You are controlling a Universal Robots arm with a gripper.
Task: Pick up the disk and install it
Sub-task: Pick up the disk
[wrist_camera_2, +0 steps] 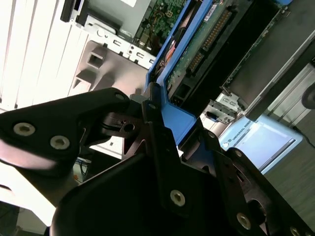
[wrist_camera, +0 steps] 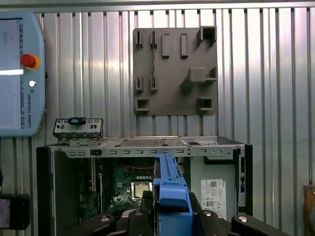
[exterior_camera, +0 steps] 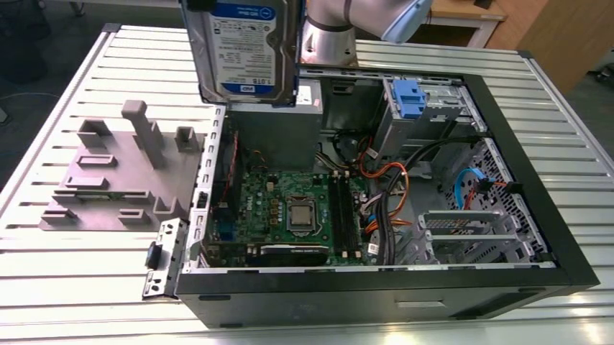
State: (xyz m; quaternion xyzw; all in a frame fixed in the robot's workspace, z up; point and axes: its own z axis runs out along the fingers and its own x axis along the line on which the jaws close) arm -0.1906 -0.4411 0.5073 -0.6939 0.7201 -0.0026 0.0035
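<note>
1. Blue-framed disk held up in air, standing on edge, label toward exterior cam, above far side of open PC case.
2. Gripper pinching disk by its blue bracket, fingers tight on both sides.
3. Grey plate flat on ribbed table, just beside case, exterior view's left.
</note>
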